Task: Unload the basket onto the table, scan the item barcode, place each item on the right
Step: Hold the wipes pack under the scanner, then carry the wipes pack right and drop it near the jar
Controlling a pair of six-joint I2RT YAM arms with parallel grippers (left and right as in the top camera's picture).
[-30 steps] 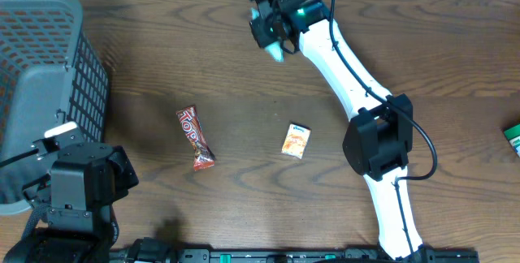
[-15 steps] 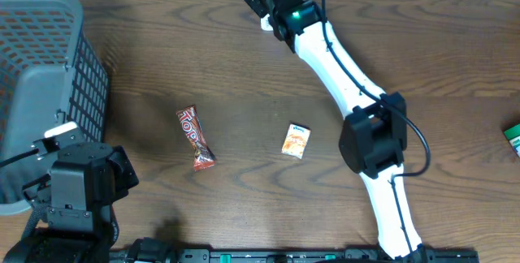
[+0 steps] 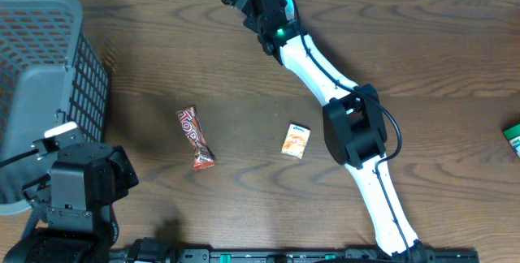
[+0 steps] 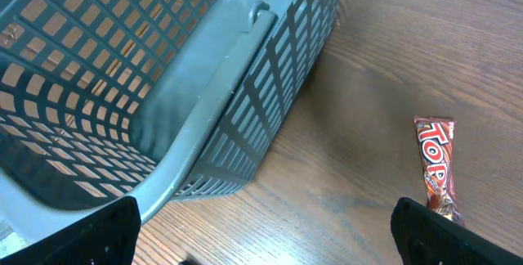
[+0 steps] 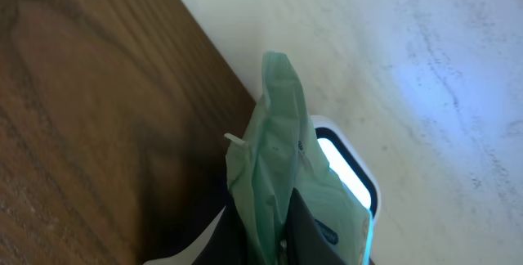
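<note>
Presentation of the item to the reader, seen from overhead and from both wrists. Over the last second the right gripper has been carried from a point right of the table's far middle leftward and farther away, so that it is now held at the far edge of the table. The move is judged to mark the scanning step itself rather than a pick-up. In the right wrist view the green packet is seen clenched between the closed jaws and raised upright just in front of the scanner, a white housing with a lit window; whether packet and window touch cannot be told. The packet appears as thin, pale green, crinkled film, folded along its height and pinched at its lower end, with a little print visible near the grip. No barcode is visible on the side shown, so it cannot be said whether the code faces the window; a small turn of the wrist may be needed if no reading is obtained. The left gripper is parked at the near left beside the basket, its jaws spread wide and nothing held. A chocolate bar and an orange sachet are left lying mid-table, well apart from the scanner.
</note>
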